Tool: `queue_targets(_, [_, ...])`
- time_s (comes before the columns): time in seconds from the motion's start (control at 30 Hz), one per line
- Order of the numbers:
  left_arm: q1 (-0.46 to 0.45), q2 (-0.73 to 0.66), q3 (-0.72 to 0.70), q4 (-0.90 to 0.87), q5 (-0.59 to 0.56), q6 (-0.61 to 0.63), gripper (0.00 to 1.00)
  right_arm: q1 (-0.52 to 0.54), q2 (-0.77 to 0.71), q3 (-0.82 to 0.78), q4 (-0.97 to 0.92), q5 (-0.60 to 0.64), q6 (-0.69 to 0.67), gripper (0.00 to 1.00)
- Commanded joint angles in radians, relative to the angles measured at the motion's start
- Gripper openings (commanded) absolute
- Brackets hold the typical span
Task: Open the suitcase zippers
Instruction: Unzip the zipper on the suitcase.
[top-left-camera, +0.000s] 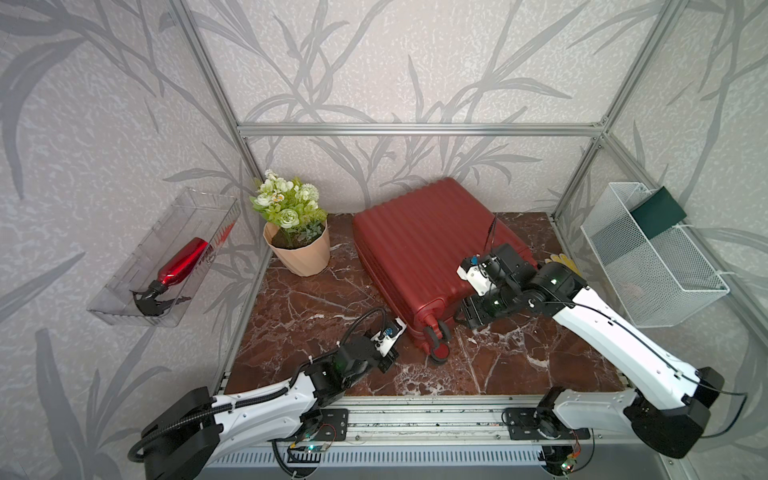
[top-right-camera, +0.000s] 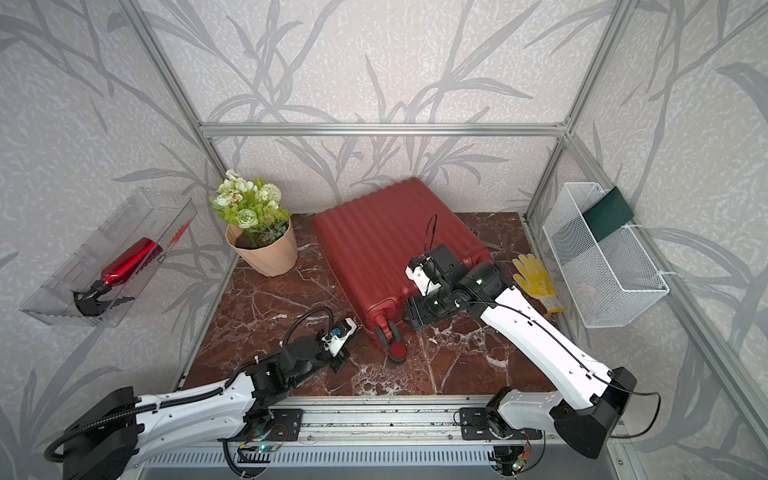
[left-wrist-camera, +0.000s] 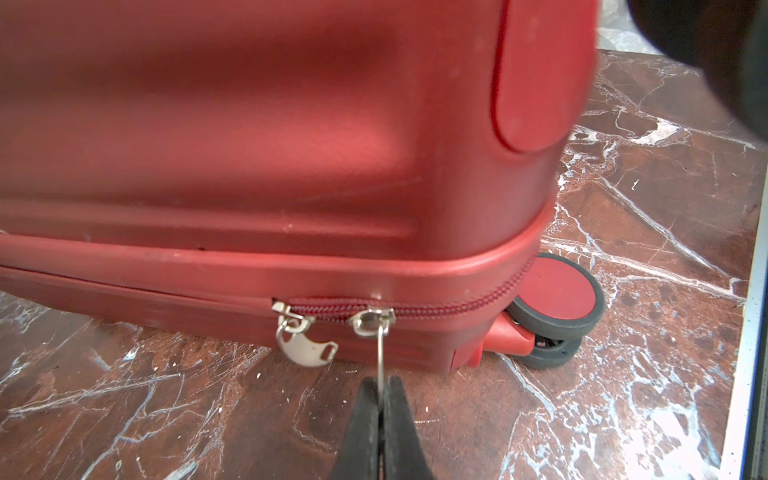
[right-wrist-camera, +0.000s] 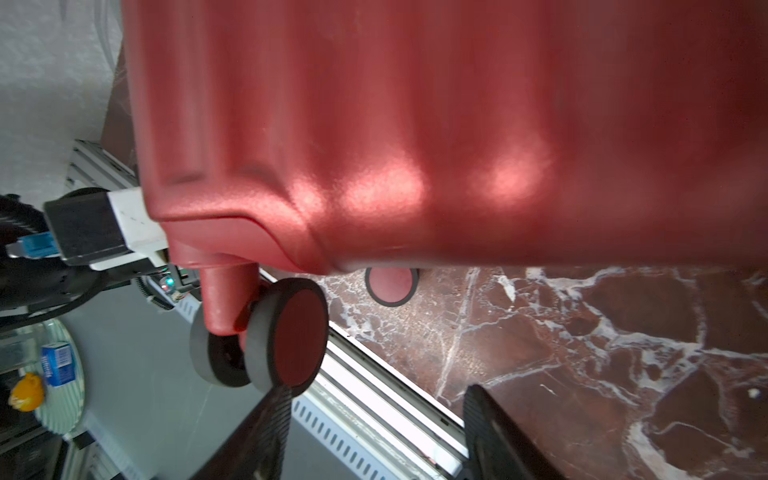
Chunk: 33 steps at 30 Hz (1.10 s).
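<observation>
The left gripper (left-wrist-camera: 380, 386), its black jaws closed tight, pinches the thin silver metal pull tab (left-wrist-camera: 379, 353) hanging from a small silver slider (left-wrist-camera: 372, 322). That slider rides the dark red coil zip track (left-wrist-camera: 457, 306), low on the side of the metallic-red, ribbed hard-shell suitcase (top-left-camera: 428, 249). The case lies flat on the red-brown marble-patterned worktop (top-left-camera: 316, 307), reaching from the back edge toward the middle, with one wheeled corner turned to the front edge. A second slider (left-wrist-camera: 291, 313), its flat tab dangling, sits just beside the held one, on the side away from the wheels.

The track's long axis runs level with the worktop from the held slider toward the red-and-grey double wheel (left-wrist-camera: 557, 295), then bends round that corner. The pull therefore probably has to travel along the seam rather than outward from the shell. The left arm is the nearer to the zip. The right gripper (right-wrist-camera: 378, 392), jaws well apart and holding nothing, hovers near that wheeled corner.
</observation>
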Motion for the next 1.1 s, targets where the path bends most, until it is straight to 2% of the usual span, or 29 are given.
queue_targets(0.0, [-0.030, -0.019, 0.059, 0.033, 0.038, 0.008, 0.00, 0.007, 0.012, -0.007, 0.061, -0.113, 0.028, 0.72])
queue_targets(0.13, [-0.053, -0.030, 0.073, 0.010, 0.018, 0.010, 0.00, 0.012, 0.036, 0.006, 0.093, -0.168, 0.048, 0.78])
queue_targets(0.53, [-0.095, -0.047, 0.058, 0.019, -0.020, 0.007, 0.00, 0.091, 0.087, -0.042, 0.189, -0.192, 0.123, 0.78])
queue_targets(0.77, [-0.122, -0.093, 0.020, 0.045, -0.021, 0.031, 0.00, 0.101, 0.099, -0.092, 0.329, -0.227, 0.225, 0.77])
queue_targets(1.07, [-0.159, -0.115, -0.004, 0.035, -0.037, 0.052, 0.00, 0.112, 0.115, -0.135, 0.471, -0.206, 0.373, 0.73])
